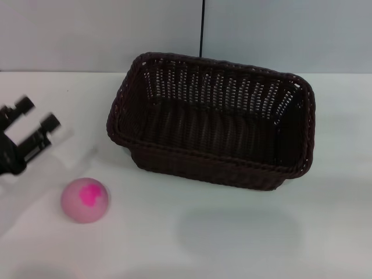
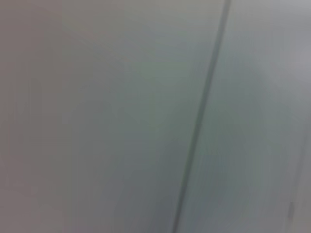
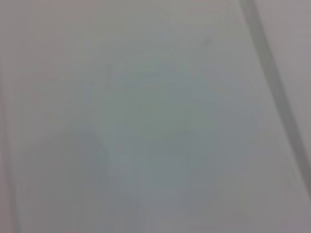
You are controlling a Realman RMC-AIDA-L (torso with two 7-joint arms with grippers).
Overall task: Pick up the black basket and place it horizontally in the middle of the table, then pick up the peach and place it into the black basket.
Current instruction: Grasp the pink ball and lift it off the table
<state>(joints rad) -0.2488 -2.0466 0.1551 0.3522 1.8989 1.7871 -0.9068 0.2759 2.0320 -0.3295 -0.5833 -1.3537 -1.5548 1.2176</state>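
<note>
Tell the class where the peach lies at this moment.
In the head view the peach lies on the white table at the robot's left, near the left claw, apart from the black basket.

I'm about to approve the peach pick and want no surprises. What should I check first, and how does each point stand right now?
1. Black basket upright on the table, long side across the head view: ok.
2. Basket interior free of objects: ok.
3. Peach sits on the table outside the basket, toward the robot's left and apart from it: ok.
4. Left pincer is open, holds nothing, and sits just beyond the peach without touching it: ok.
5. Right pincer is out of the head view and its wrist view shows only a plain surface: cannot tell.
6. Nothing lies between peach and basket: ok.
</note>
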